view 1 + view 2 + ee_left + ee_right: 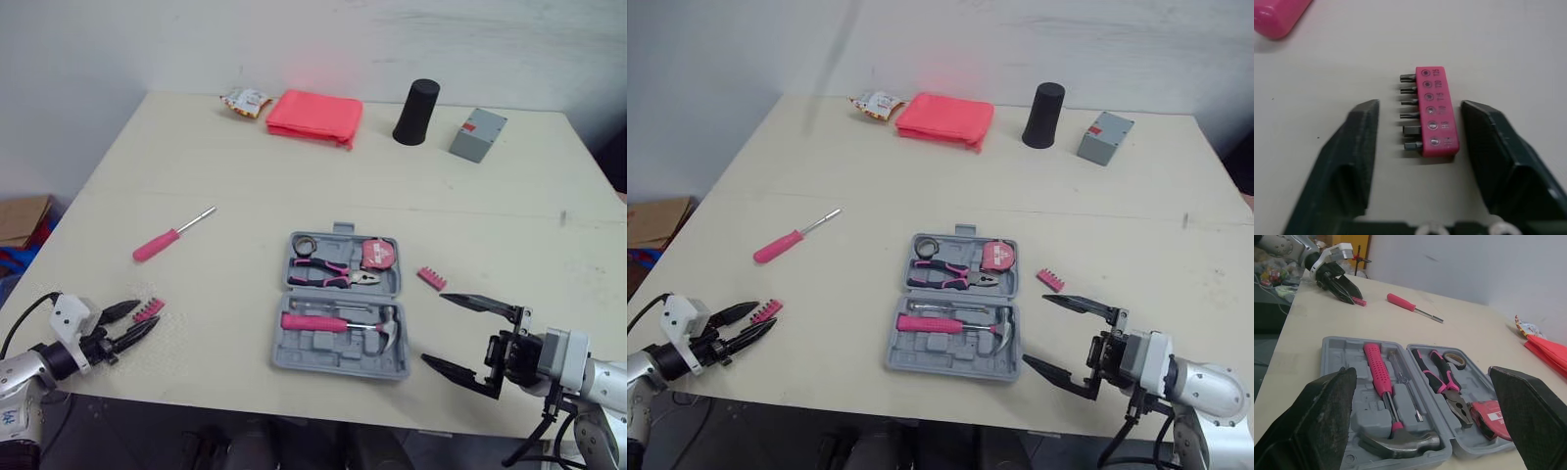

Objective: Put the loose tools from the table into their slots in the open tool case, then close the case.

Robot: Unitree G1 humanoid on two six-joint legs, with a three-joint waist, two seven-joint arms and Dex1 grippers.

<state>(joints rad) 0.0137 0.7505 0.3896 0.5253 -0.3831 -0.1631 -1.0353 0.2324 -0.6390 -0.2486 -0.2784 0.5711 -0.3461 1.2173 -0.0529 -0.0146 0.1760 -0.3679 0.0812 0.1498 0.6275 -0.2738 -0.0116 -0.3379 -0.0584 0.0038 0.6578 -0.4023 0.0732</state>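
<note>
Left gripper [147, 314] is hanging low by the near left corner of the counter [245, 166]. Its fingers are sitting apart on either side of a pink bit holder [1434, 112]. There's a gap showing on each side, so it isn't clamping anything. The markings on the holder are too tiny for me to read. A pink screwdriver [171, 235] is lying loose a bit further in.

Right gripper [433, 328] is gaping wide and holding nothing, just right of the open tool case [338, 357]. A second bit holder [431, 278] is lying between that gripper and the case lid. Inside, the hammer [333, 323], pliers [333, 274] and tape measure [375, 255] are sitting in slots. There's also a ring-shaped thing in the lid's corner I can't make out.
</note>
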